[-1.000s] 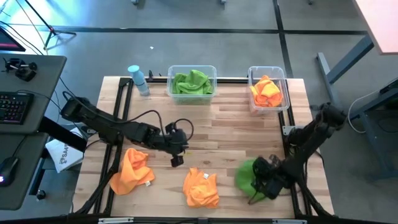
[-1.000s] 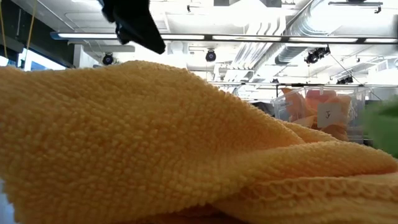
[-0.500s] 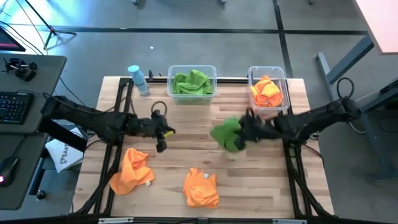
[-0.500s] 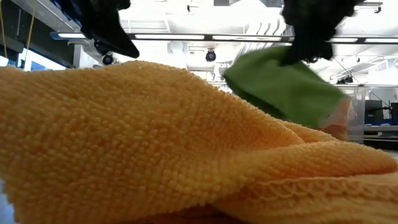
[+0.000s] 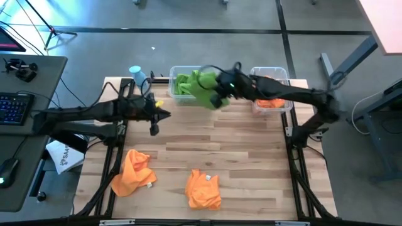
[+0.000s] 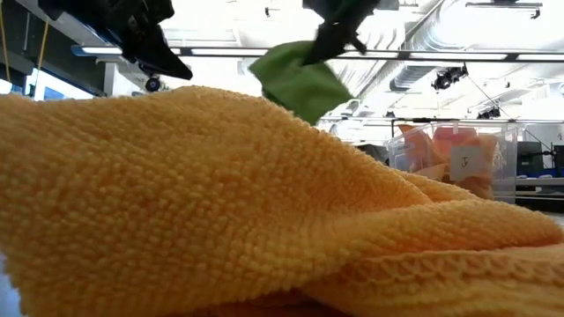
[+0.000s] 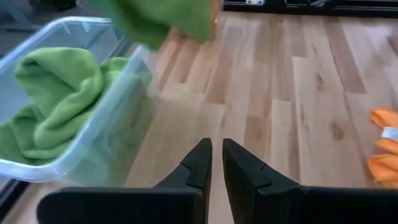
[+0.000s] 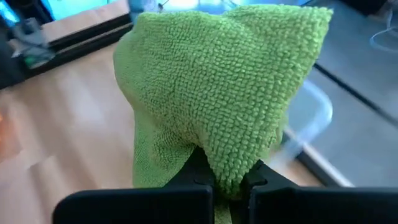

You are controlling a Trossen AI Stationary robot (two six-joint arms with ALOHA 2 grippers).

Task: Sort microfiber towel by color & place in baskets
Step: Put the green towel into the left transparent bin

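1. Left of frame, high view: I am watching the left gripper (image 5: 154,121) pulling back toward the left edge of the table; a second ago it was hovering mid-table beside the lower-left orange towel (image 5: 132,171). Its jaws are pressed nearly together on nothing, as the left wrist view shows.
2. Lower centre: the second orange towel (image 5: 203,188) is lying where it was, untouched. Two orange pieces are still waiting to be sorted.
3. Upper centre: the green towel (image 5: 207,90) is travelling fast. A second ago it was at the lower right of the table, half a second ago mid-table, and now it is hanging at the near rim of the wider basket (image 5: 215,71), which already holds green cloth. The right gripper (image 5: 224,86) is pinching it.
4. I am judging the release as the next call; the towel looks to be only partly over the opening.
5. Upper right: the narrower basket (image 5: 284,71) is holding orange towels, undisturbed.
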